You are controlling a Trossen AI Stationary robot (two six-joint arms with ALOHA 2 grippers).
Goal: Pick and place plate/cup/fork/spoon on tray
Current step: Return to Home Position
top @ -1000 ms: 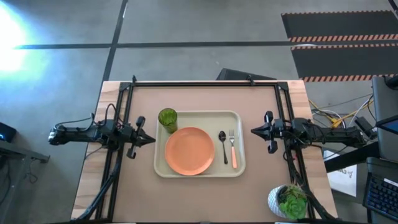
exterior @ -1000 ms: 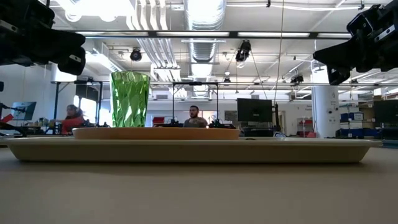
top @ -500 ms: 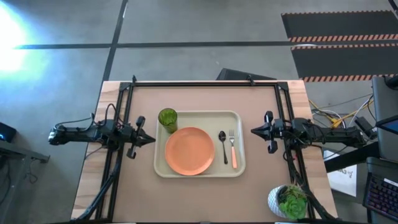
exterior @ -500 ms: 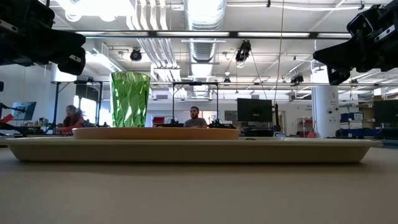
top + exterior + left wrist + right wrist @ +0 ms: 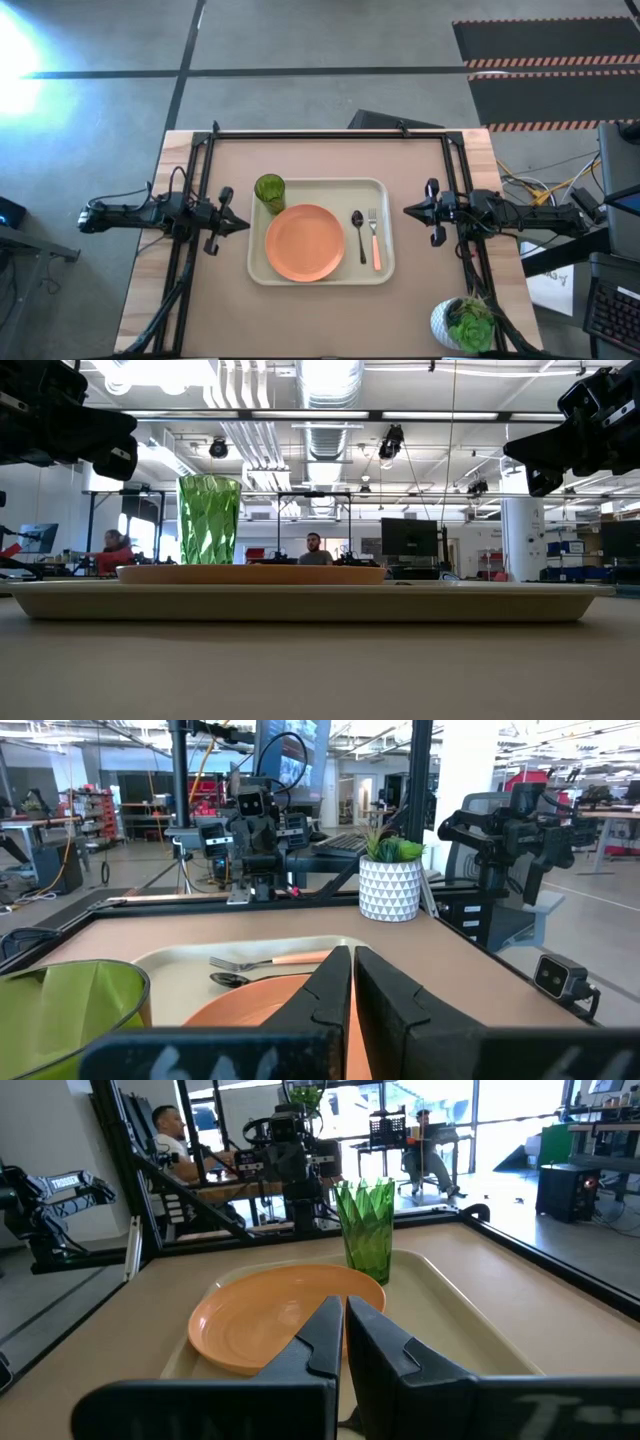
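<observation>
Both my claws are pressed together, empty: left gripper (image 5: 243, 224) off tray (image 5: 318, 281) left edge, right gripper (image 5: 408, 211) off its right. Plate (image 5: 305, 242) mid-tray, cup (image 5: 269, 190) in far-left corner, spoon (image 5: 359, 228) & fork (image 5: 375, 240) by right edge. Risk: if I retract low I could clip the rim & tip the cup. Plant pot (image 5: 462, 325) at table (image 5: 300, 160) near-right corner, nr my right arm.

Tray (image 5: 330, 190): plain cream, as I see it below me.
Plate (image 5: 305, 243): plain orange, no pattern.
Cup (image 5: 269, 190): translucent green, with angled facets up its wall.
Fork (image 5: 375, 243): silver tines, orange-pink handle.
Spoon (image 5: 359, 232): dark all over.
My left gripper (image 5: 245, 224): black.
My right gripper (image 5: 408, 211): black.
Table (image 5: 330, 155): light brown top, pale wood along both side edges.
Pot (image 5: 390, 890): white with a grey triangle pattern.
Plant (image 5: 392, 848): green.
Floor (image 5: 300, 40): grey, crossed by dark lines.
Mat (image 5: 545, 40): black, edged with orange-and-white stripes.
</observation>
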